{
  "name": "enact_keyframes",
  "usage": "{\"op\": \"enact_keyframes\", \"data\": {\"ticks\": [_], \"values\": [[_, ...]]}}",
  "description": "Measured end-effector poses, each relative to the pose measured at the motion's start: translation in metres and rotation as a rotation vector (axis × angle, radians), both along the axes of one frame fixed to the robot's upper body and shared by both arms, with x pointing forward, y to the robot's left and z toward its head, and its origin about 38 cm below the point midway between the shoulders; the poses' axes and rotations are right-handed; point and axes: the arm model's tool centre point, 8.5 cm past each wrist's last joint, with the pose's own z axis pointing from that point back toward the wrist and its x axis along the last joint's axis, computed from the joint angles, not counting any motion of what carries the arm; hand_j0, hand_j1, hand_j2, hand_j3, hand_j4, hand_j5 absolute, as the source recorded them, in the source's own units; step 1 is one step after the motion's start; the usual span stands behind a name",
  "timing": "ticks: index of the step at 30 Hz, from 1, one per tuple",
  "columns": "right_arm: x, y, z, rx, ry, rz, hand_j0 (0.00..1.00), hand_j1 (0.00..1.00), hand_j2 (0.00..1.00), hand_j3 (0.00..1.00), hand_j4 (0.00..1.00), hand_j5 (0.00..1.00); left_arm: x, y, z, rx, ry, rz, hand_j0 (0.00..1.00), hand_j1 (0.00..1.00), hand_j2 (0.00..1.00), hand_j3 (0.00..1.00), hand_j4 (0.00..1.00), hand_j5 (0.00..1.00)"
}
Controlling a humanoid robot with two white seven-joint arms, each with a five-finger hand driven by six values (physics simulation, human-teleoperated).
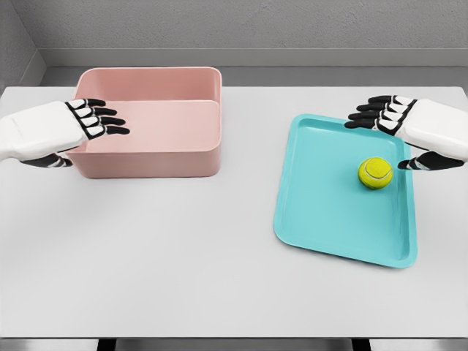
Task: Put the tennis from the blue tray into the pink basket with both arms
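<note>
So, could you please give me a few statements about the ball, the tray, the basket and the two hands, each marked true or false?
1. The tennis ball lies on the blue tray. True.
2. The pink basket already holds a ball. False: nothing shows inside it.
3. The right hand grips the ball. False: its fingers are open, the ball apart from them.
4. The left hand is at the basket's left end, open. True.
5. The tray sits left of the basket. False: it is to the right.

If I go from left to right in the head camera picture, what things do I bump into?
Left robot hand → pink basket → blue tray → tennis ball → right robot hand.
</note>
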Motion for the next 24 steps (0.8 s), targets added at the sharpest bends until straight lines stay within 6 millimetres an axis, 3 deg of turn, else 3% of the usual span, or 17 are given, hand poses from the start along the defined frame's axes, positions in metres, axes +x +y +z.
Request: {"op": "enact_keyframes", "data": {"ticks": [5, 11, 18, 24], "values": [[0.000, 0.000, -0.003, 0.000, 0.008, 0.000, 1.00, 1.00, 1.00, 1.00, 1.00, 1.00, -0.002, 0.004, -0.009, 0.006, 0.024, 0.010, 1.00, 1.00, 1.00, 1.00, 1.00, 1.00], [-0.002, -0.007, -0.028, -0.019, 0.080, -0.022, 1.00, 1.00, 1.00, 1.00, 1.00, 1.00, -0.005, 0.012, -0.028, 0.028, 0.081, 0.035, 1.00, 1.00, 1.00, 1.00, 1.00, 1.00], [0.001, -0.001, -0.052, -0.105, 0.195, -0.001, 1.00, 1.00, 1.00, 1.00, 1.00, 1.00, -0.007, 0.024, -0.021, 0.060, 0.084, 0.059, 1.00, 1.00, 1.00, 1.00, 1.00, 1.00], [0.014, -0.002, -0.062, -0.014, 0.315, -0.023, 1.00, 1.00, 1.00, 1.00, 1.00, 1.00, -0.011, 0.032, -0.014, 0.077, 0.087, 0.069, 1.00, 1.00, 1.00, 1.00, 1.00, 1.00]]}}
